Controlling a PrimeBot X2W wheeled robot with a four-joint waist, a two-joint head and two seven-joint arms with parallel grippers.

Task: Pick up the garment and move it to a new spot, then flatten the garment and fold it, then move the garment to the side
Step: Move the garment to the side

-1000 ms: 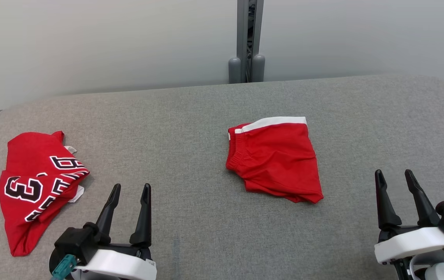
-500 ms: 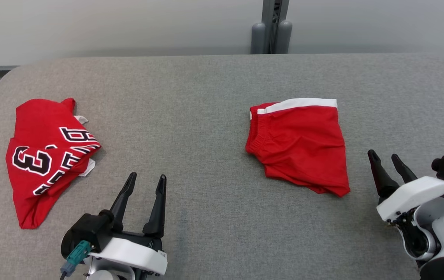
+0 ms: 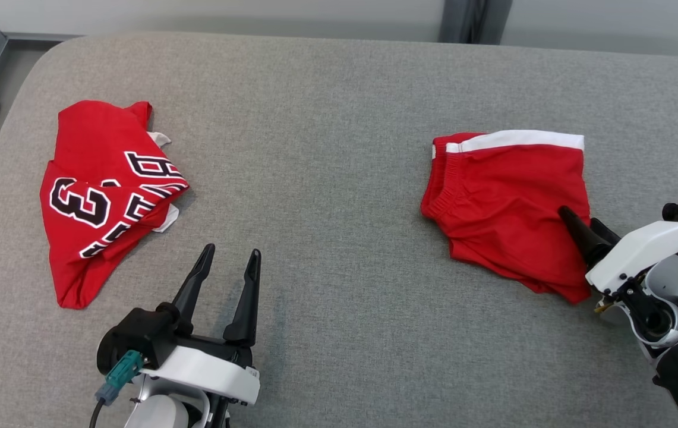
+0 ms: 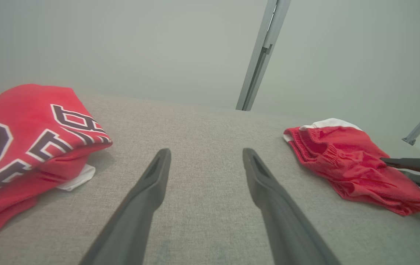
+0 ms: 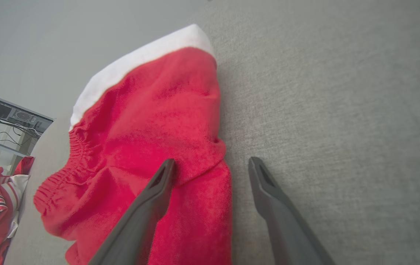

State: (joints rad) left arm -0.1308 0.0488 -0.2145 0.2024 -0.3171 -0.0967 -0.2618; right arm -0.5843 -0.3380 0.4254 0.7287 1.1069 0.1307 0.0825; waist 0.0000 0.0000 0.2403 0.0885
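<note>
My right gripper point(image 3: 579, 215) is spread open at the red shorts point(image 3: 505, 202), which lie folded on the right half of the grey table point(image 3: 327, 178), their white band towards the far edge. In the right wrist view one finger point(image 5: 158, 184) is over the shorts' right border and the other is over bare cloth just beside it. I cannot tell whether either touches. My left gripper point(image 3: 232, 249) hovers open near the front edge. A crumpled red numbered jersey point(image 3: 101, 190) lies by the far left corner.
</note>
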